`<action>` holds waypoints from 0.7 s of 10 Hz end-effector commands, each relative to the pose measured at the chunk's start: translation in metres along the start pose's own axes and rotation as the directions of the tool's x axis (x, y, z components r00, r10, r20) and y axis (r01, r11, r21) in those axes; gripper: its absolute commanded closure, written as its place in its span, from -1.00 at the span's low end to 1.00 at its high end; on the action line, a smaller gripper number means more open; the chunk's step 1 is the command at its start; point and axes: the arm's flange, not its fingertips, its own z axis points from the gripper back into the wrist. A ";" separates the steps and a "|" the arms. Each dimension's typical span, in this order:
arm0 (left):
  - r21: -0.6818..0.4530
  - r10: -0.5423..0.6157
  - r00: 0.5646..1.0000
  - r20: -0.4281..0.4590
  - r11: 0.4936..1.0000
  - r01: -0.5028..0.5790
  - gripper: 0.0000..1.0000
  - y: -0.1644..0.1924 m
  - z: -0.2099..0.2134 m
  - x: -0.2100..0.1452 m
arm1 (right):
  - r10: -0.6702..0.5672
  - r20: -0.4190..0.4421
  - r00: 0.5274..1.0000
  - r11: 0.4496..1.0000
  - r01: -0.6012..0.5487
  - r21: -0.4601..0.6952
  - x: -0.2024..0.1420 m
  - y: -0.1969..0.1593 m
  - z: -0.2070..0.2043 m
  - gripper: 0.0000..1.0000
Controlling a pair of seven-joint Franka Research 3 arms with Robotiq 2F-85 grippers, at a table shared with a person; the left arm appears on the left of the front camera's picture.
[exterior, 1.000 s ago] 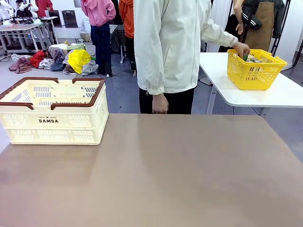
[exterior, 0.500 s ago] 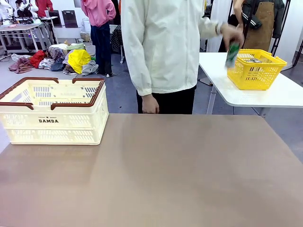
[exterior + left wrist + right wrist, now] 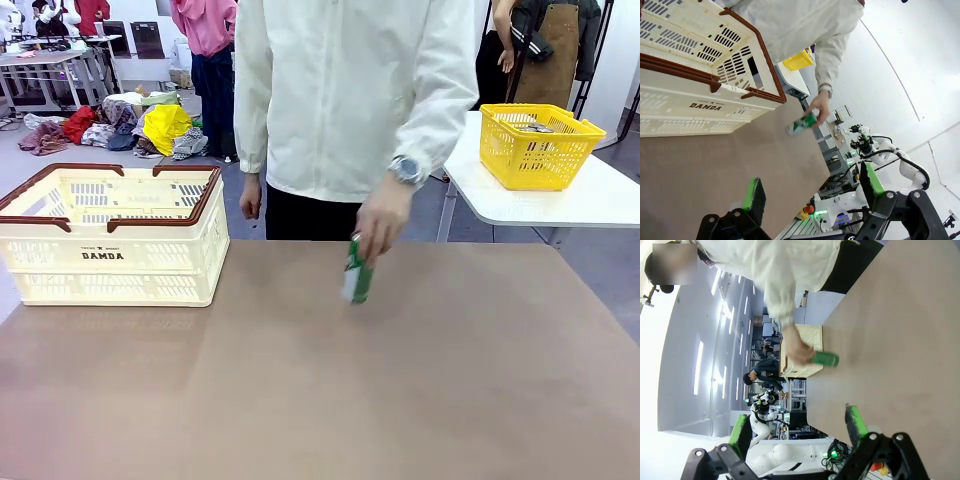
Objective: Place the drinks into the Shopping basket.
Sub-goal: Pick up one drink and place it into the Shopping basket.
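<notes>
The green can (image 3: pixel 357 273) looks smeary in the front view, so the white writing on it cannot be read. The person's hand (image 3: pixel 378 220) covers its top. The can leans a little. Its bottom is very close to the brown table (image 3: pixel 330 390), but it is hard to tell if it touches. The person's head is cut off at the top of the front view. Some things lie in the yellow basket (image 3: pixel 540 152) on the white side table, but they are too small to make out. The left end of the Shopping basket (image 3: pixel 120 268) is cut off by the picture's edge.

The person stands at the far side of the table. One arm reaches down and forward, with the fingers wrapped around the top of the can. A watch (image 3: pixel 405 169) sits on that wrist. The other hand (image 3: pixel 251 196) hangs down by the person's side.

The can is near the middle of the table's far edge. It is well apart from the Shopping basket, which stands on the left side of the table.

In the left wrist view, the left gripper (image 3: pixel 812 188) is wide open and holds nothing. The can (image 3: pixel 802 123) is far off, past the basket's corner. In the right wrist view, the right gripper (image 3: pixel 797 429) is wide open too, with nothing in it.
</notes>
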 end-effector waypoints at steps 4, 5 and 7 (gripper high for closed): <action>-0.016 -0.010 1.000 0.010 1.000 0.010 -1.00 -0.001 0.001 0.003 | 0.016 -0.009 1.000 1.000 -0.016 0.002 -0.001 0.000 0.002 -1.00; -0.016 -0.010 1.000 0.010 1.000 0.010 -1.00 -0.001 0.001 0.003 | 0.016 -0.009 1.000 1.000 -0.016 0.002 -0.001 0.000 0.002 -1.00; -0.016 -0.010 1.000 0.010 1.000 0.010 -1.00 -0.001 0.001 0.003 | 0.016 -0.009 1.000 1.000 -0.016 0.002 -0.001 0.000 0.002 -1.00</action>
